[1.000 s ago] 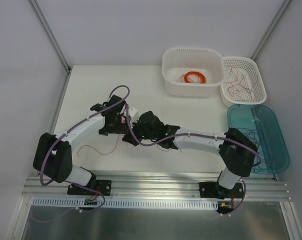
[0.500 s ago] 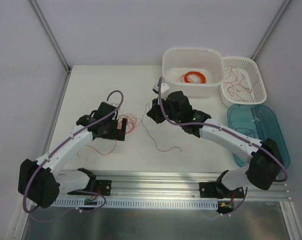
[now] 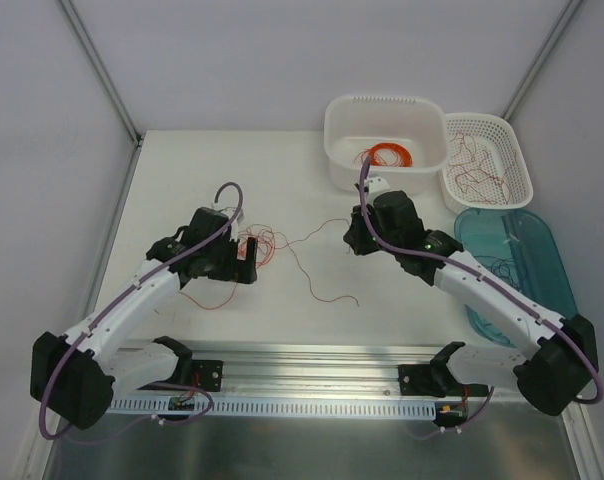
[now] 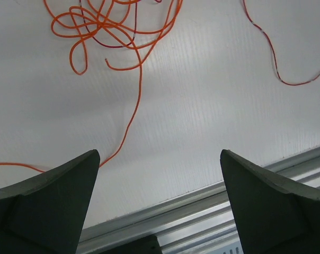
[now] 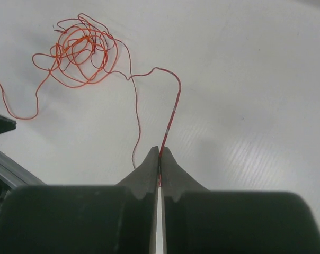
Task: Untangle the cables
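The cables are a small scribbly knot of orange, red and dark wires (image 3: 257, 243) on the white table. The knot also shows in the left wrist view (image 4: 104, 26) and the right wrist view (image 5: 78, 50). My right gripper (image 3: 354, 238) is to the right of the knot. It is shut (image 5: 160, 151) on one red cable (image 5: 170, 119) that runs back to the knot. A second thin strand (image 3: 317, 285) trails toward the near edge. My left gripper (image 3: 240, 262) is just left of and below the knot, open and empty (image 4: 160, 159), an orange strand running under its fingers (image 4: 49, 206).
A white tub (image 3: 342, 165) at the back right holds a neat orange ring coil (image 3: 385, 155). A white basket (image 3: 517, 150) of red strands stands beside it. A clear blue tray (image 3: 552, 290) with dark wires is at the right. An aluminium rail (image 3: 312, 365) runs along the near edge.
Both grippers were together at the knot. My right gripper has moved right and back, drawing a red cable out of the knot. My left gripper has barely moved.
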Robot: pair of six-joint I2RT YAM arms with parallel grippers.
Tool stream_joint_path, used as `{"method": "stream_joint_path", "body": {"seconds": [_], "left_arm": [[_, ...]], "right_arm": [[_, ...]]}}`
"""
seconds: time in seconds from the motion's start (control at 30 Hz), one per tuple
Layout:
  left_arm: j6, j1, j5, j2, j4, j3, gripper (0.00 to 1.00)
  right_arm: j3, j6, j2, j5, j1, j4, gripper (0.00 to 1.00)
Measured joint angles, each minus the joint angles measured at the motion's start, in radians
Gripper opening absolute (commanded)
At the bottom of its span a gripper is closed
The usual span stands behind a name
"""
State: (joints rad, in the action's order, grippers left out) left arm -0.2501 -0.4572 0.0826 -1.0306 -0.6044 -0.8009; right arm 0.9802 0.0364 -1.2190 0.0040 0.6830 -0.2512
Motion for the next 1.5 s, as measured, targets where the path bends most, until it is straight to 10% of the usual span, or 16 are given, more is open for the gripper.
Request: {"method": "stream_joint_path", "body": {"seconds": [0.53, 0.6, 0.67, 1.5], "left_arm": [[-0.077, 0.001, -0.196, -0.619, 0.127, -0.315, 0.61], [-0.076, 0.001, -0.207, -0.671, 0.130, -0.337, 0.43], [-0.072, 0.001, -0.219, -0.709, 0.129, -0.353, 0.00], [-0.001, 0.509, -0.274, -0.348, 0.023, -0.689, 0.00]], "right_arm": [[-0.100, 0.039, 0.111, -0.005, 0.000, -0.072, 0.01], [-0.101, 0.038, 0.129, 0.002, 0.000, -0.085, 0.01], [-0.101, 0.034, 0.148, 0.016, 0.000, -0.100, 0.01], [0.116, 0.013, 0.313, -0.064, -0.623, -0.417, 0.01]]}}
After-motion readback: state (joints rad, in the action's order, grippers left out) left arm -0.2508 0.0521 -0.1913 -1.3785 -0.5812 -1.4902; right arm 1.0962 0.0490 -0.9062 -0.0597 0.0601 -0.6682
